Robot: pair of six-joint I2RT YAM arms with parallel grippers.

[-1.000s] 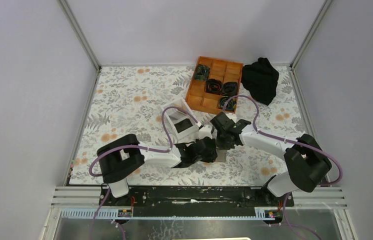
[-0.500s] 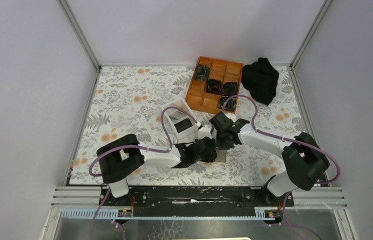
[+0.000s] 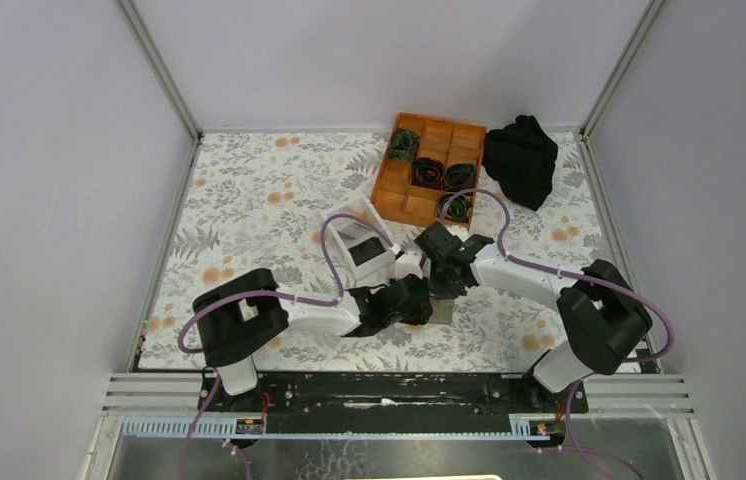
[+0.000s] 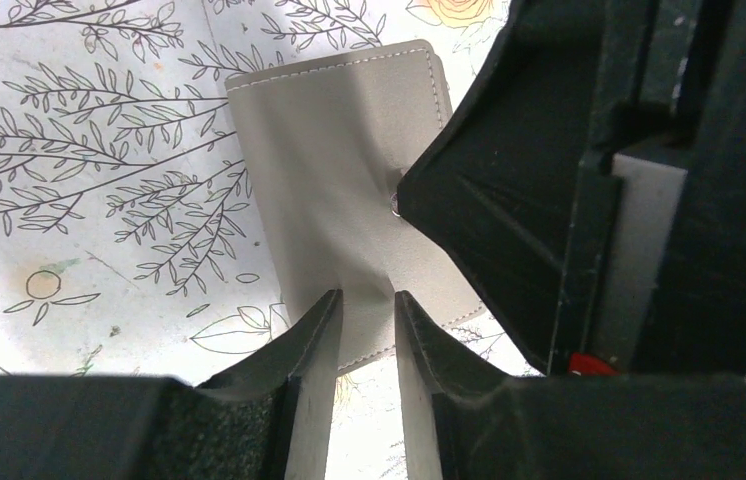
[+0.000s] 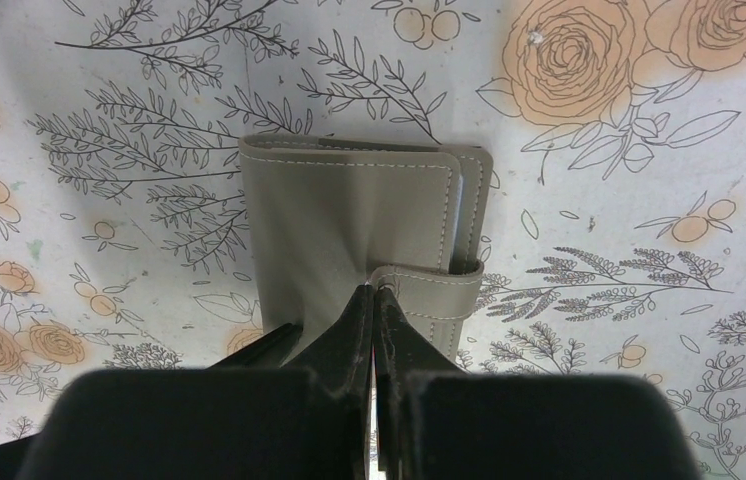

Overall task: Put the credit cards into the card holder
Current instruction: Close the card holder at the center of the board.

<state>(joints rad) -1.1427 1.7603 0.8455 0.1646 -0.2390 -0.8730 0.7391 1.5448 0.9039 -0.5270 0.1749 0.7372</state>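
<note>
The grey card holder [image 5: 349,220] lies folded shut on the flowered table, its strap [image 5: 439,290] wrapped over the right edge. It also shows in the left wrist view [image 4: 339,150] and as a grey sliver in the top view [image 3: 441,312]. My left gripper [image 4: 367,300] is closing over the near edge of its cover, its fingers still apart. My right gripper [image 5: 374,290] is shut with its tips on the strap's curled end. In the top view both grippers, left [image 3: 417,300] and right [image 3: 444,283], meet over the holder. No credit card is clearly visible.
A white two-compartment box [image 3: 347,216] stands just left of the grippers with something dark inside. An orange gridded tray [image 3: 401,205] with dark coiled items is behind, and a black cloth [image 3: 521,160] lies at the back right.
The right arm has shifted slightly to the left over the holder. The left arm has stayed in place.
</note>
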